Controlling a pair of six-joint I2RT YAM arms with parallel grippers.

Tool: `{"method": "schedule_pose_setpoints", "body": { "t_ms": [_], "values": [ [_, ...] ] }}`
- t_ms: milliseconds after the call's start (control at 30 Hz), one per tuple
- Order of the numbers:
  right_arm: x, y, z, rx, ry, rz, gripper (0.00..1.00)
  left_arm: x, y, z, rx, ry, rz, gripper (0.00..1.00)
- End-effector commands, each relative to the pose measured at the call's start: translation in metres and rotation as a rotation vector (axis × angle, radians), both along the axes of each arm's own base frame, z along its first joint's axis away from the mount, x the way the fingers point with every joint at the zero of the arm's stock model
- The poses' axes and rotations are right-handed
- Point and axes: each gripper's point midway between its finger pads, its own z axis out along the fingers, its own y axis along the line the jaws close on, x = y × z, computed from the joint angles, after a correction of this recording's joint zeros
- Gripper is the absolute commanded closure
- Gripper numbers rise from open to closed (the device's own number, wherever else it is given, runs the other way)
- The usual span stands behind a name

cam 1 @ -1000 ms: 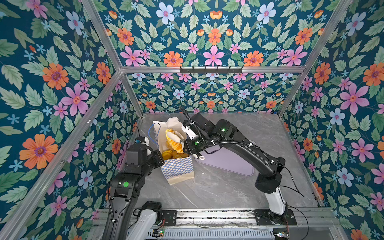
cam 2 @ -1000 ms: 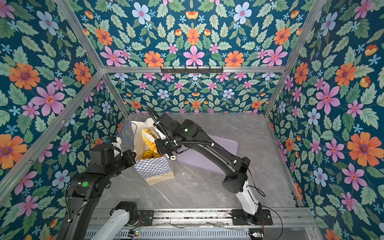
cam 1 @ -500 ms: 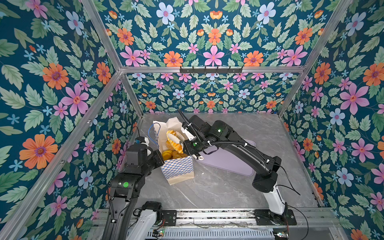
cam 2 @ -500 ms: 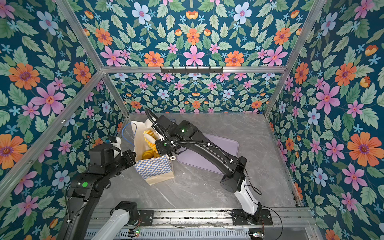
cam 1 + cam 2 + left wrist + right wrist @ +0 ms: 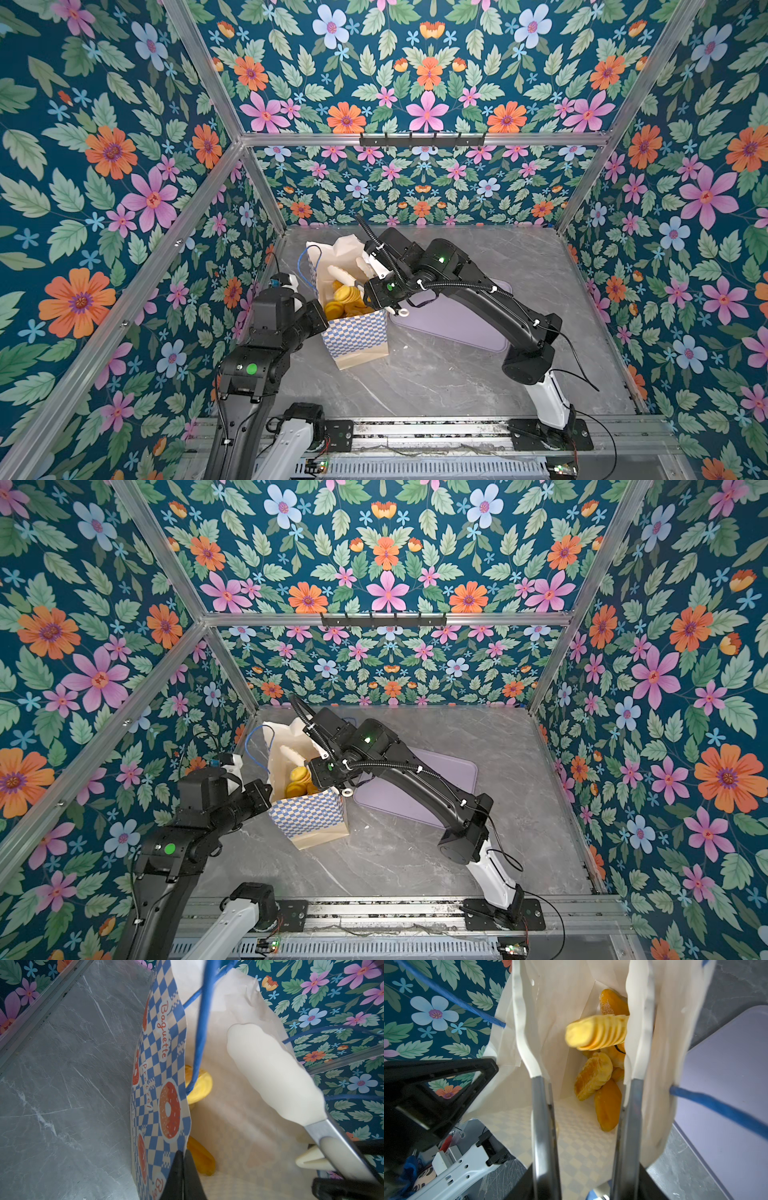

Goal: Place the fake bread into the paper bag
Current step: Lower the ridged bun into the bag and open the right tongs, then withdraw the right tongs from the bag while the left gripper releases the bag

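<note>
Cream paper, printed with blue checks, is forming the paper bag (image 5: 357,336), which is standing upright on the grey desk (image 5: 415,382) just beside a lilac tray (image 5: 453,328). The left claw (image 5: 182,1156) is pinching the bag's checkered rim, its black jaws pressed together on the paper, and so is holding the mouth open. The right claw (image 5: 579,991) is holding metal tongs inside that mouth with their tips standing apart and nothing clamped between them; one of their white tips (image 5: 270,1074) is showing against the bag's inner wall in the left wrist view.

A ridged loaf (image 5: 596,1032) is lying crosswise below the spread tongs, blurred and clear of the one tip that is fully showing, so it appears to be dropping free. Beneath it the rest of the fake bread (image 5: 593,1076) is piling up on the bag's floor. No bread is showing on the visible part of the tray or on the desk, though the right arm is hiding a strip of both.

The step in hand looks like the release of a loaf, likely among the last. The next move is calling for a straight lift out of the bag, avoiding the blue cord handle (image 5: 202,1032) and the thin paper walls, while the left claw is steadying the rim.
</note>
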Motion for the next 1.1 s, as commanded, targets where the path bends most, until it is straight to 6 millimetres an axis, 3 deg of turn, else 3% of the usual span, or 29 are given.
{"method": "schedule_pose_setpoints", "body": {
  "t_ms": [0,200,333,567,733,767,1067],
  "values": [
    [0.000,-0.002,0.006,0.005,-0.015,0.001,0.47,0.000,0.002,0.003,0.003,-0.006,0.010,0.93],
    [-0.004,-0.005,0.021,0.037,-0.030,0.004,0.47,0.000,0.003,0.007,0.005,-0.010,0.014,0.92],
    [-0.007,-0.010,0.035,0.061,-0.047,0.007,0.48,-0.001,0.004,0.011,0.007,-0.015,0.017,0.76],
    [-0.011,-0.026,0.055,0.079,-0.091,-0.004,0.48,-0.004,0.008,0.019,0.017,-0.022,0.033,0.38],
    [-0.010,-0.043,0.067,0.064,-0.141,-0.021,0.51,-0.009,0.016,0.033,0.063,-0.033,0.053,0.20],
    [-0.011,-0.047,0.070,0.061,-0.153,-0.026,0.51,-0.010,0.019,0.039,0.078,-0.037,0.060,0.01],
    [-0.012,-0.083,0.094,0.043,-0.255,-0.068,0.52,-0.014,0.032,0.089,0.157,-0.109,0.086,0.00]
  ]
}}
